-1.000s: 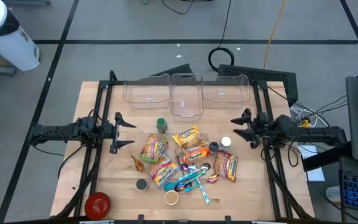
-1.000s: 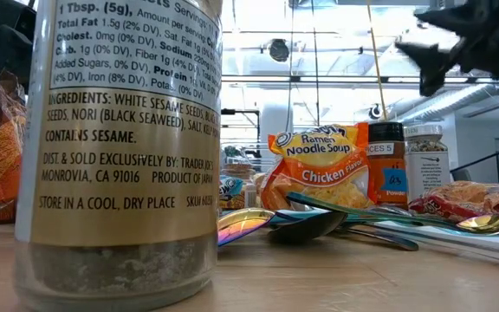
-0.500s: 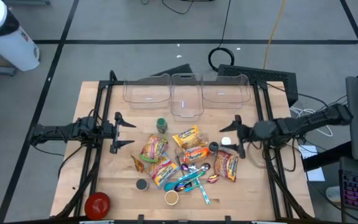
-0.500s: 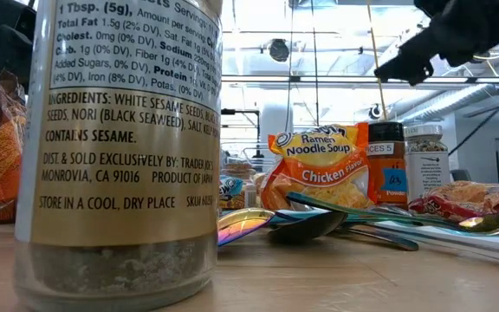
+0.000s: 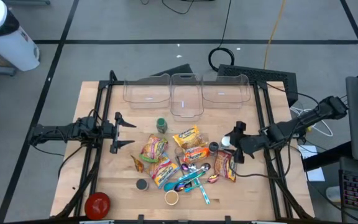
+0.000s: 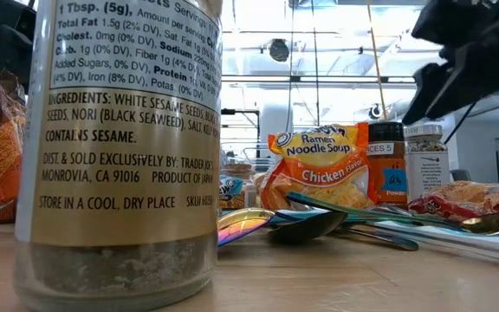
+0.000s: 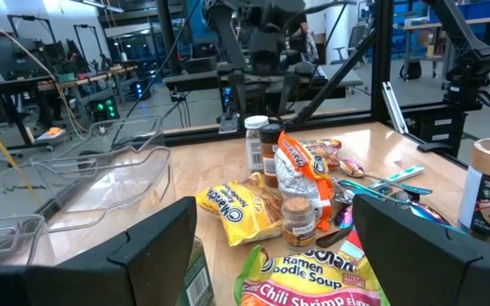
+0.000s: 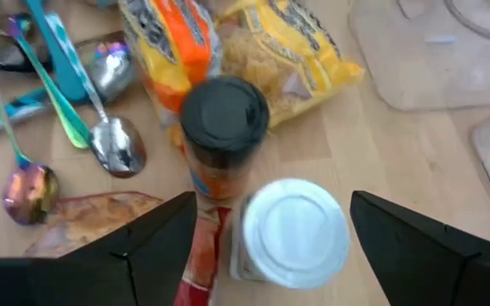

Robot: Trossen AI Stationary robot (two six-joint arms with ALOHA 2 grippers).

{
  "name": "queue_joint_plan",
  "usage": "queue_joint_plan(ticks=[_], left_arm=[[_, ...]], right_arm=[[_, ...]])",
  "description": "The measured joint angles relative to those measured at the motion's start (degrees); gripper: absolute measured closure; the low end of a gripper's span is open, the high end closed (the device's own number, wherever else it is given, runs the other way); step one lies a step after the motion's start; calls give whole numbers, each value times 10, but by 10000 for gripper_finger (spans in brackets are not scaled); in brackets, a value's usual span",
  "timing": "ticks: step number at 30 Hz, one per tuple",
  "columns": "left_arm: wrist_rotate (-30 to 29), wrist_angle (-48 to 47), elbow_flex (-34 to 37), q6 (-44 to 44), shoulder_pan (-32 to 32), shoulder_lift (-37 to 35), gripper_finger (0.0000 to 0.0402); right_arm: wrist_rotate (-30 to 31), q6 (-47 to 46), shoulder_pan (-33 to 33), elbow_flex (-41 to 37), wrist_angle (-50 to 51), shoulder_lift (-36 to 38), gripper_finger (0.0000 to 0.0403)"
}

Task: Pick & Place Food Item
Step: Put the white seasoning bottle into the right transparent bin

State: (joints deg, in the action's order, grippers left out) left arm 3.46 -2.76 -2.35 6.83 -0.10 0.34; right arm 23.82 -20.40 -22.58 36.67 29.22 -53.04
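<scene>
Here, in the high view, the right gripper is seen right of centre, jaws spread and empty, above the white-capped jar beside the black-capped spice jar; the left gripper waits at centre left, jaws released.

In the right wrist view, the white-capped jar lies lower centre between the jaws; descent should be kept centred, clear of the black-capped spice jar and the ramen packet.
</scene>
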Motion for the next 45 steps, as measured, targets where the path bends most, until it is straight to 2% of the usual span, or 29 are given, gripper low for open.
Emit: queue_joint_plan(ticks=[17, 35, 45], left_arm=[[0, 0, 0, 0, 0, 0, 78], [0, 0, 0, 0, 0, 0, 78], [0, 0, 0, 0, 0, 0, 78]], right_arm=[[1, -42, 21, -63, -43, 0, 104], [-1, -40, 21, -63, -48, 28, 192], [-10, -53, 21, -62, -50, 28, 203]])
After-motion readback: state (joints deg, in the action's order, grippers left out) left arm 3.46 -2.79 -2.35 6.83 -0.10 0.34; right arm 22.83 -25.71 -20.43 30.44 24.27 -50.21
